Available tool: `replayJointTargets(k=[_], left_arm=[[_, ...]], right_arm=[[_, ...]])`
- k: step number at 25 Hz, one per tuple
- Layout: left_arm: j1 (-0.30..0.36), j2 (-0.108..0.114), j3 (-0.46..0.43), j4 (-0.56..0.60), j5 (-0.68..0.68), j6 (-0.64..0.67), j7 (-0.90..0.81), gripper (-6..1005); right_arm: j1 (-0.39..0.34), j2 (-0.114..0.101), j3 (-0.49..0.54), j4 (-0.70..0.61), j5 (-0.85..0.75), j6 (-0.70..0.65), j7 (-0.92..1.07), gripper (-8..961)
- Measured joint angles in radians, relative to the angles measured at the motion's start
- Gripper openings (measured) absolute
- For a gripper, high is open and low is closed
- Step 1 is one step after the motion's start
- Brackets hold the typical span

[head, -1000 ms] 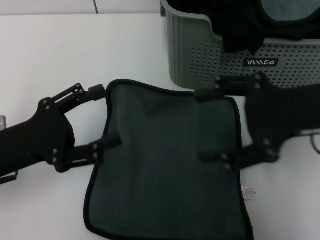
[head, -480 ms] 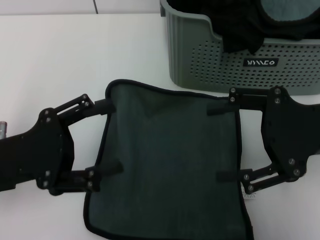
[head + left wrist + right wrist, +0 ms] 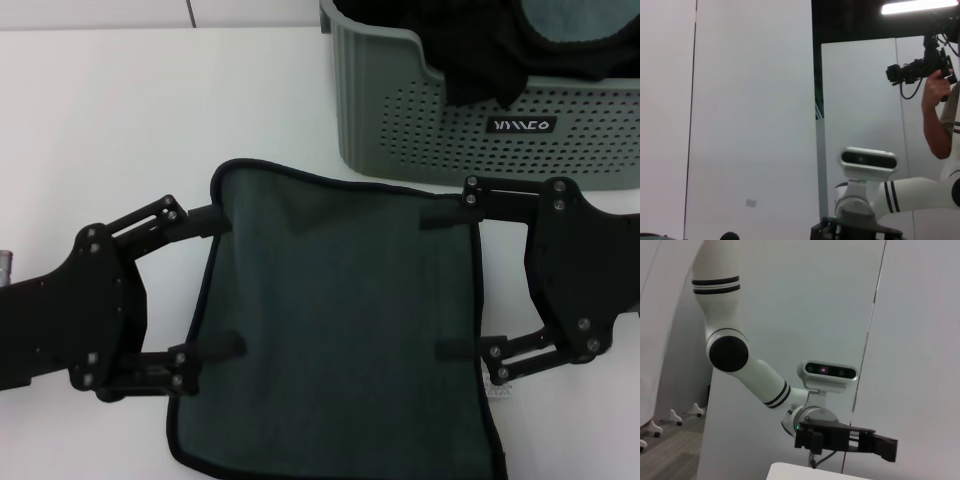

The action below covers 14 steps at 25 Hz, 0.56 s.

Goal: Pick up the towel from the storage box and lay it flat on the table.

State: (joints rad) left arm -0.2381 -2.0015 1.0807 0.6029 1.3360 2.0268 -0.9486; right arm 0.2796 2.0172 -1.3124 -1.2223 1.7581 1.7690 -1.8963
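Observation:
The towel (image 3: 335, 330) lies spread flat on the white table (image 3: 130, 110), dark green-grey face up, its black edging showing all round. The sage storage box (image 3: 420, 120) with its black label stands just behind it at the right. My left gripper (image 3: 228, 280) is open, with its two fingertips reaching over the towel's left edge. My right gripper (image 3: 438, 284) is open, with its two fingertips over the towel's right edge. Neither gripper holds any cloth. The left gripper also shows far off in the right wrist view (image 3: 880, 447).
A plain black cloth (image 3: 480, 60) hangs over the box's front rim, and a grey-teal cloth (image 3: 570, 20) lies in the box. The table's far edge runs along the top left. In the left wrist view a person (image 3: 937, 100) stands holding a camera.
Both grippers have drawn back toward the table's near side, the right one also slightly outward from the towel's middle. The towel has stayed flat in place.

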Motion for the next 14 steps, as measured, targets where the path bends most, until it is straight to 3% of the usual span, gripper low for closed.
replayJointTargets(k=[14], left_arm=[[0.000, -0.005, -0.004, 0.000, -0.008, 0.004, 0.001, 895]], right_arm=[[-0.003, 0.001, -0.004, 0.056, 0.009, 0.001, -0.050, 888]])
